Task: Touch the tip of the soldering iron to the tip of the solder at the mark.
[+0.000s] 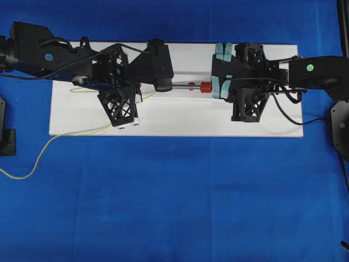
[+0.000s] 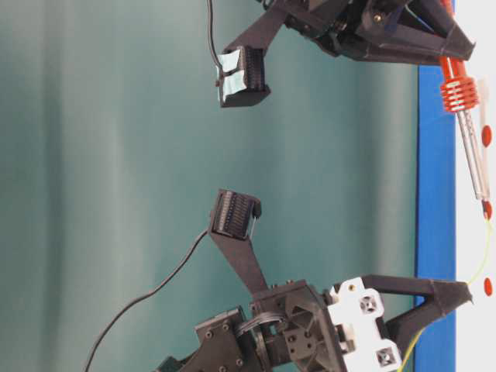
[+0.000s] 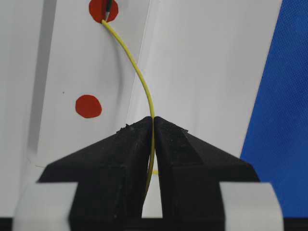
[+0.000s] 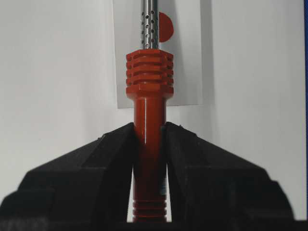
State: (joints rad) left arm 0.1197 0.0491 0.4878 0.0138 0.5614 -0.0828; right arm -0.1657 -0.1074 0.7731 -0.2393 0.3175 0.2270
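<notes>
The left tool (image 3: 153,126) pinches the solder (image 3: 138,77), whose free end curves ahead to a red mark (image 3: 98,9), meeting the tip of the soldering iron (image 4: 149,101) clamped by the right tool (image 4: 149,132)

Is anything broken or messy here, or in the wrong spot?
Nothing looks broken or spilled. The left gripper pinches the solder, whose end meets the soldering iron tip on a red dot. The right gripper holds the iron straight. The solder's loose tail trails off the white board, which seems harmless.
</notes>
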